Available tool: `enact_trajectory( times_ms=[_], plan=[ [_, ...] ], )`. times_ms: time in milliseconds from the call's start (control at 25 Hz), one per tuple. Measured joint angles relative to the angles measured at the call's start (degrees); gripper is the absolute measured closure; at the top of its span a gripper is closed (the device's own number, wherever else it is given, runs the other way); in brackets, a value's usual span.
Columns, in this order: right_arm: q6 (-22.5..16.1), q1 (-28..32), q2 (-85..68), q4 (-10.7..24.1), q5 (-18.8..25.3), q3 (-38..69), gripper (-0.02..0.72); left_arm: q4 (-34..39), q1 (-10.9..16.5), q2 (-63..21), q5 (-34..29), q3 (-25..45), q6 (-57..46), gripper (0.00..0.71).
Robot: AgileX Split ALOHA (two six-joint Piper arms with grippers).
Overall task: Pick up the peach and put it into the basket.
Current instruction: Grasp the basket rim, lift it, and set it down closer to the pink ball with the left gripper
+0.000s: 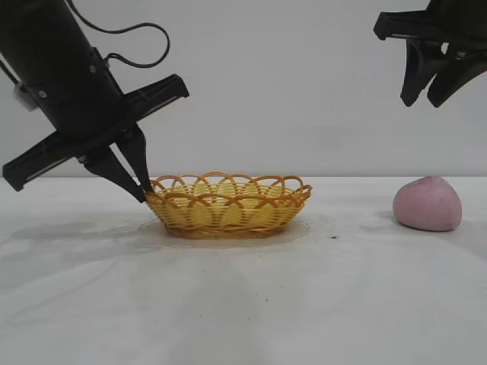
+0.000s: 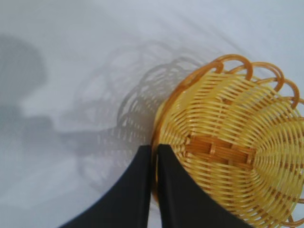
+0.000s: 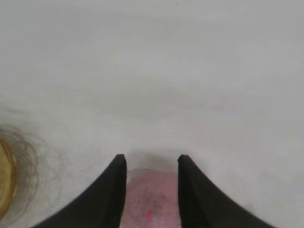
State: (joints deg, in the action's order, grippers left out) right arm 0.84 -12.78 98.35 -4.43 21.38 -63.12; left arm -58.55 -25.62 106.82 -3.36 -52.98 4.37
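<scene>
The dusty-pink peach (image 1: 428, 204) lies on the white table at the right. It shows far below, between the fingers, in the right wrist view (image 3: 151, 199). My right gripper (image 1: 424, 97) hangs open high above it, empty. The yellow-orange wicker basket (image 1: 228, 204) stands at the table's middle. My left gripper (image 1: 142, 194) is shut on the basket's left rim; in the left wrist view (image 2: 154, 152) the two fingers pinch the rim (image 2: 154, 137) between them.
The white table (image 1: 243, 304) stretches bare in front of the basket and between basket and peach. A small dark speck (image 1: 333, 237) lies on the table right of the basket. A grey wall stands behind.
</scene>
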Motion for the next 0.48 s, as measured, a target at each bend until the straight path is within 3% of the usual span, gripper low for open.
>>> enact_trajectory(
  times_ms=[240,480],
  plan=[
    [0.00,0.00,0.00,-0.33,-0.12,0.00,0.488,-0.11,0.00,-0.05,-0.66,0.13,1.58,0.710],
    [0.00,0.00,0.00,-0.54,-0.12,0.00,0.488,-0.19,0.00,-0.05,-0.72,0.13,2.18,0.506]
  ],
)
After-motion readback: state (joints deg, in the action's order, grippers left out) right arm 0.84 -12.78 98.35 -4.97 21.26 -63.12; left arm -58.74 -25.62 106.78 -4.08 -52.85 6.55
